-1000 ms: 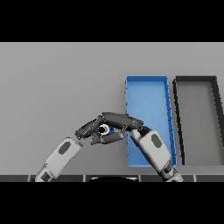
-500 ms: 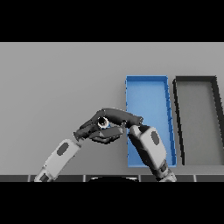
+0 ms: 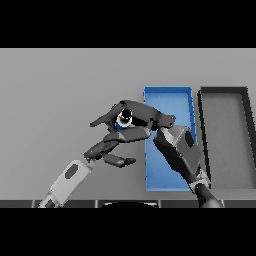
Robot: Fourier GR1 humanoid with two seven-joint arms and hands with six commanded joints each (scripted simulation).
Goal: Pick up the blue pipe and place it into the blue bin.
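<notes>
The blue pipe is held up off the table, its round end facing me and only a sliver of blue showing. My right hand is shut on it, fingers curled over the top, just left of the blue bin. The right forearm crosses above the bin's lower right part. My left hand hangs lower and to the left, its fingers relaxed and apart from the pipe. The bin is a long blue rectangle right of centre, and its visible floor holds nothing.
A black bin of the same shape stands right beside the blue one, at the right edge. The grey table stretches away to the left and the back.
My right hand has risen with the pipe and shifted slightly toward the blue bin. The left hand has come off the pipe and now sits below it, fingers spread.
</notes>
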